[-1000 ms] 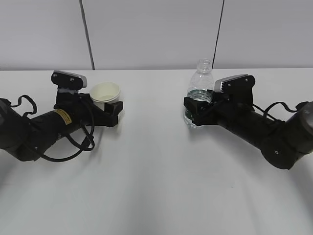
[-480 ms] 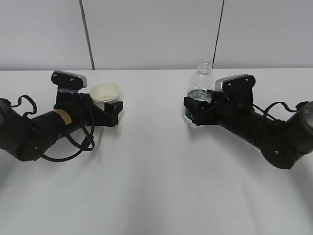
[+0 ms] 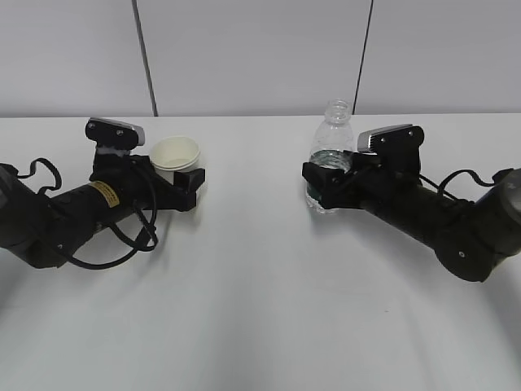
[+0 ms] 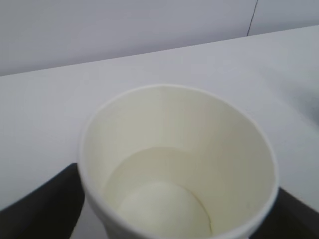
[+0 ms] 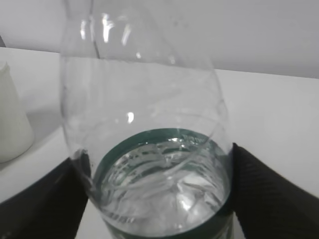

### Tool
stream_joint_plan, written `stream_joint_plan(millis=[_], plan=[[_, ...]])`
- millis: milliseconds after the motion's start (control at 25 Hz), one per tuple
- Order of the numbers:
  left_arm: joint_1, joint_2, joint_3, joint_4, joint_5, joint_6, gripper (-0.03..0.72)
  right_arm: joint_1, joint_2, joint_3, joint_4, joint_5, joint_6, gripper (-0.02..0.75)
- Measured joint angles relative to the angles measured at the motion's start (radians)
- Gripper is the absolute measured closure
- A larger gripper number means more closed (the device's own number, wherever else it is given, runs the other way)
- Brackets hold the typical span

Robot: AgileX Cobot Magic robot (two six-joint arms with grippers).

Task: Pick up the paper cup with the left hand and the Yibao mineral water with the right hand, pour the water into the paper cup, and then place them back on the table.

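The off-white paper cup stands on the white table at the left. My left gripper holds it low, with black fingers pressed on both sides. The cup fills the left wrist view, and a faint ring shows on its inner wall. The clear, uncapped Yibao mineral water bottle is upright at the right, partly full. My right gripper is open around its green-labelled body, with fingers on both sides. The cup also shows at the left edge of the right wrist view.
A grey panelled wall runs behind the table. Both black arms lie low over the tabletop, the left one with a looped cable. White tabletop lies between the cup and the bottle.
My right gripper and the bottle have shifted slightly to the left. The left gripper and the cup have not visibly moved.
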Motion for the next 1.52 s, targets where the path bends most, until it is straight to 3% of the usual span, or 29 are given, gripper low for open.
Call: stream_joint_plan(millis=[1520], plan=[[0.0,0.0,0.0,0.001,0.0,0.0,0.12,0.0,-0.179,0.0,-0.026,0.086,0.012,0.077]])
